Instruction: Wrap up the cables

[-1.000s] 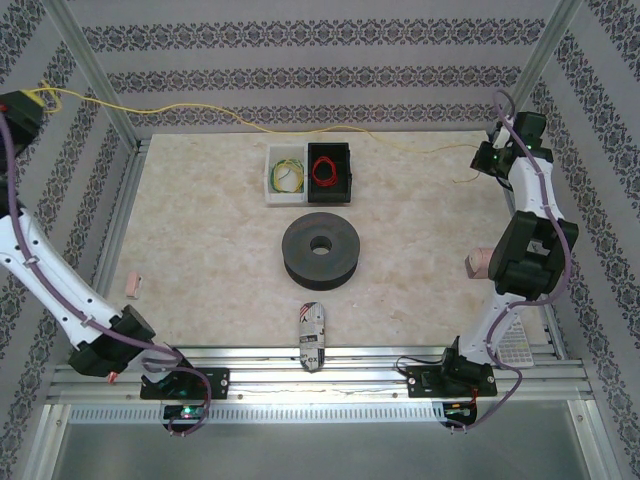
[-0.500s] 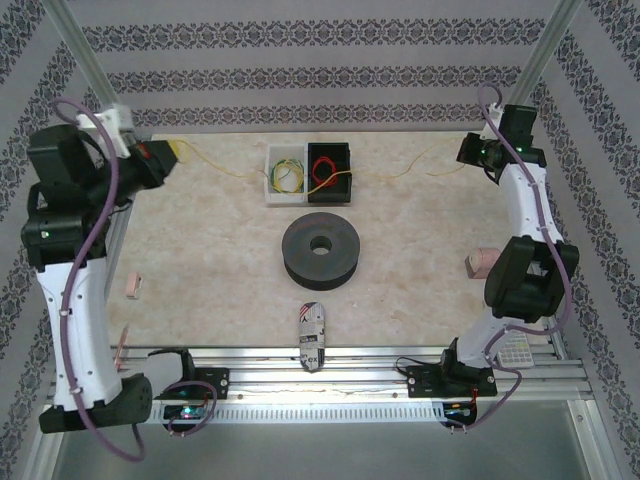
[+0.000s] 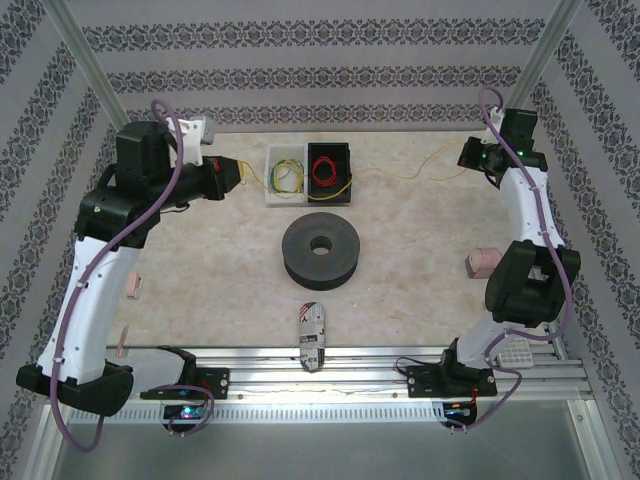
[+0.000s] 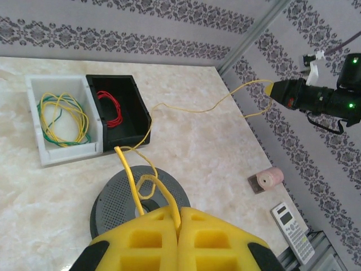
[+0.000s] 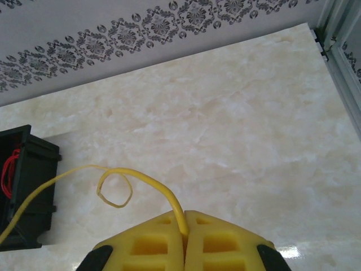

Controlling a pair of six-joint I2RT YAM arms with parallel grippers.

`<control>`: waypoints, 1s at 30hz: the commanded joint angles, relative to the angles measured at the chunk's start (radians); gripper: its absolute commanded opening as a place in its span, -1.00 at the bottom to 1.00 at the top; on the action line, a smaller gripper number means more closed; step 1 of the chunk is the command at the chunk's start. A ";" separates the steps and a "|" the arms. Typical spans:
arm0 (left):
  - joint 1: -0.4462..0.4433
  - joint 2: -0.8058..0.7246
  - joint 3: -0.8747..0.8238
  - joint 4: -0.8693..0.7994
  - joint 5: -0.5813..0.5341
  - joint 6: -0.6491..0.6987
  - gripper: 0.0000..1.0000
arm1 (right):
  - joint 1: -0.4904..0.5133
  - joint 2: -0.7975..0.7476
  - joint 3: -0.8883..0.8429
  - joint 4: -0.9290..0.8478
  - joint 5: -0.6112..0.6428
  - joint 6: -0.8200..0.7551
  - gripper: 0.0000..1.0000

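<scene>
gripping yellow cable (image 4: 127,171), one end each: left claw (image 4: 179,213) & right claw (image 5: 185,219) clenched; slack sags btwn.

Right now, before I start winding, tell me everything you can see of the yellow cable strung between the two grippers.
The yellow cable is a thin, plain insulated wire, flexible and kinked. The shut left gripper pinches one end, a small loop and short tail beside it; the shut right gripper pinches the other, a small curl just ahead. Between them it sags slack across a corner of the black bin.
</scene>
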 commanded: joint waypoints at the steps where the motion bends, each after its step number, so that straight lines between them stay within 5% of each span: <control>1: -0.041 0.012 0.010 0.023 -0.019 0.010 -1.00 | 0.010 0.003 0.004 -0.010 0.028 0.012 -0.94; 7: -0.075 0.025 0.005 0.036 -0.078 0.011 -1.00 | 0.010 -0.026 0.006 -0.019 -0.036 0.005 -0.61; 13: -0.074 -0.004 -0.014 0.029 -0.196 0.013 -1.00 | 0.033 -0.094 0.009 -0.047 -0.154 -0.021 0.07; 18: -0.075 -0.006 0.002 0.005 -0.276 0.025 -1.00 | 0.065 -0.137 0.026 -0.072 -0.213 -0.035 0.41; 30: -0.074 -0.044 0.100 -0.118 -0.556 0.104 -1.00 | 0.213 -0.233 0.018 -0.120 -0.283 -0.125 0.60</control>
